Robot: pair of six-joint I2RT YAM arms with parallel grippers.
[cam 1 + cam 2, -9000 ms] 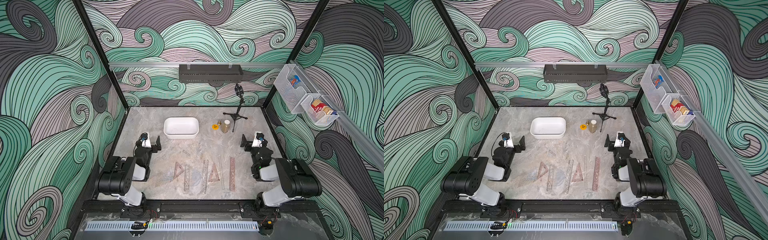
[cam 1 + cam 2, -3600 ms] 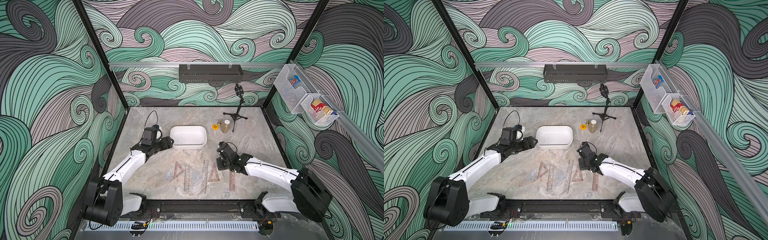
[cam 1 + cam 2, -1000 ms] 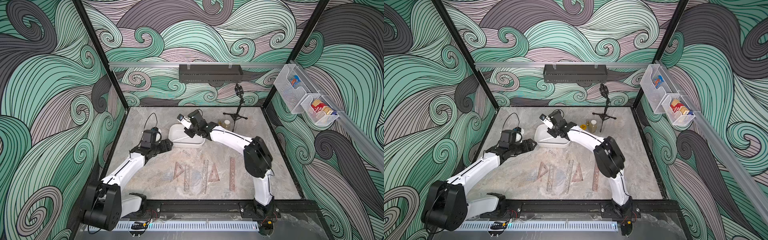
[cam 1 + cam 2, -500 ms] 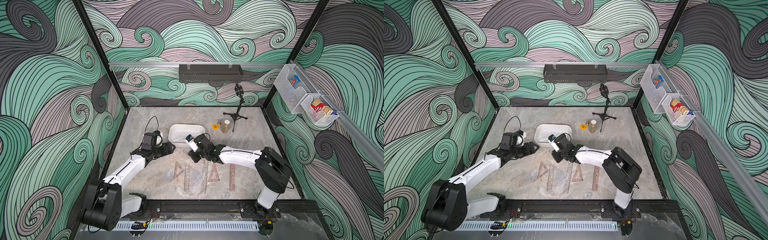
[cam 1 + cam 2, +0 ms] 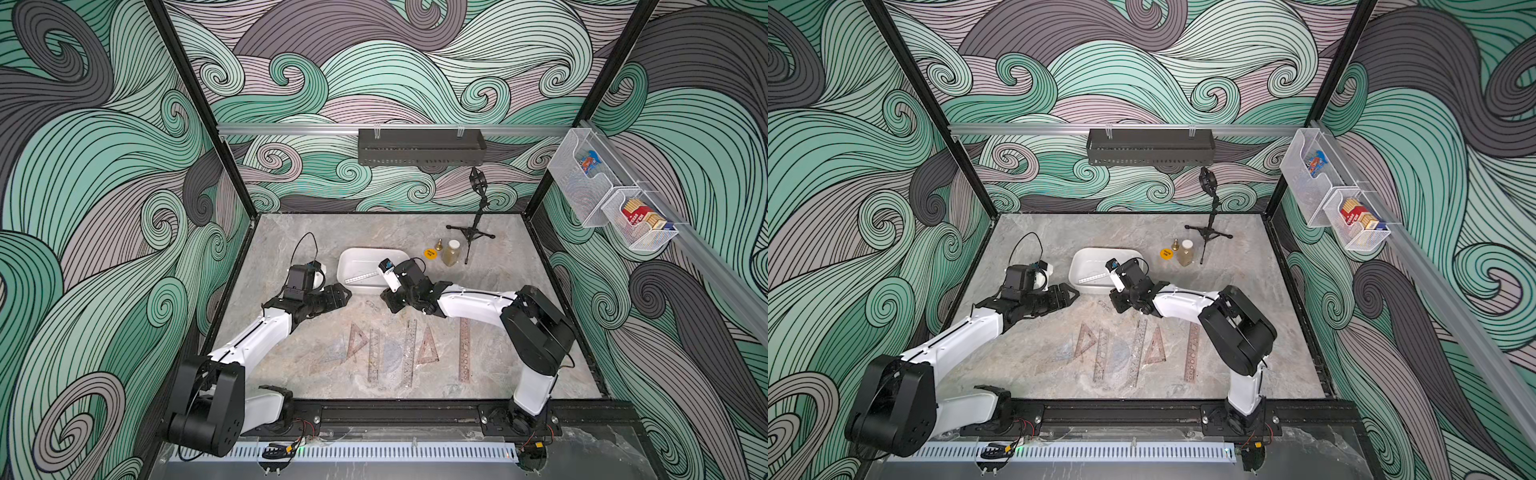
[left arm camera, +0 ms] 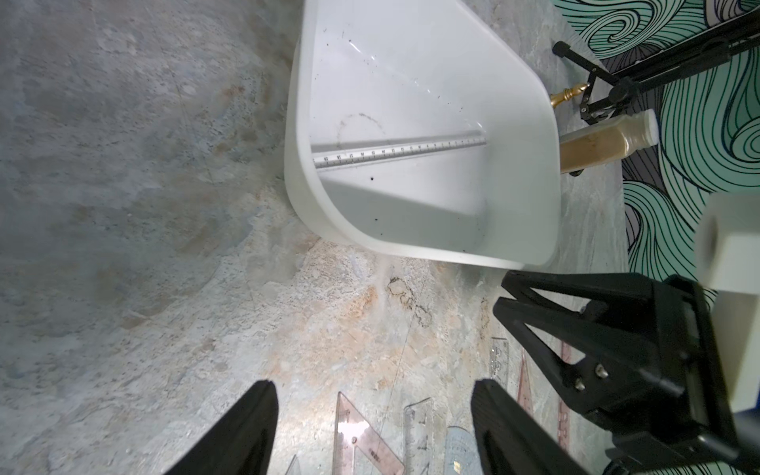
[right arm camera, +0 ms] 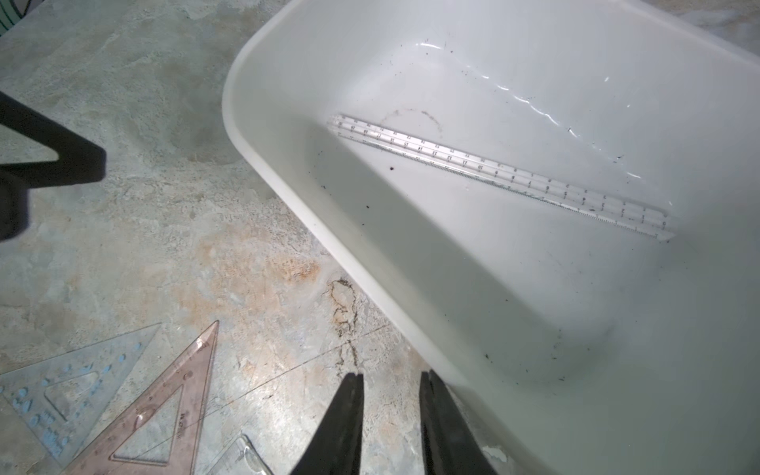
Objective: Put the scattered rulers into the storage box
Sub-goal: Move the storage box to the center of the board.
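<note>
The white storage box (image 5: 343, 266) (image 5: 1076, 266) stands mid-table. One clear straight ruler (image 5: 361, 277) (image 6: 399, 154) (image 7: 493, 172) lies slantwise on its floor. Several more rulers lie in a row nearer the front: a pinkish triangle (image 5: 356, 338) (image 7: 164, 411), stencil strips (image 5: 409, 353) (image 5: 464, 349), a bluish protractor (image 5: 390, 353) and a bluish triangle (image 7: 61, 395). My right gripper (image 5: 390, 300) (image 7: 391, 375) hangs just in front of the box's front wall, jaws a narrow gap apart with nothing between. My left gripper (image 5: 345, 292) (image 6: 374, 386) is wide open and empty, left of the box's front corner.
Behind and right of the box are a yellow disc (image 5: 429, 253), a small brass piece (image 5: 438, 243), an amber bottle (image 5: 451, 253) and a black tripod stand (image 5: 471, 237). A dark tray (image 5: 419, 151) hangs on the back wall. Wire baskets (image 5: 611, 203) hang on the right wall.
Over the last second my right gripper has drawn back from above the box to the table in front of it, and the clear ruler lies in the box. My left gripper edged slightly right.
</note>
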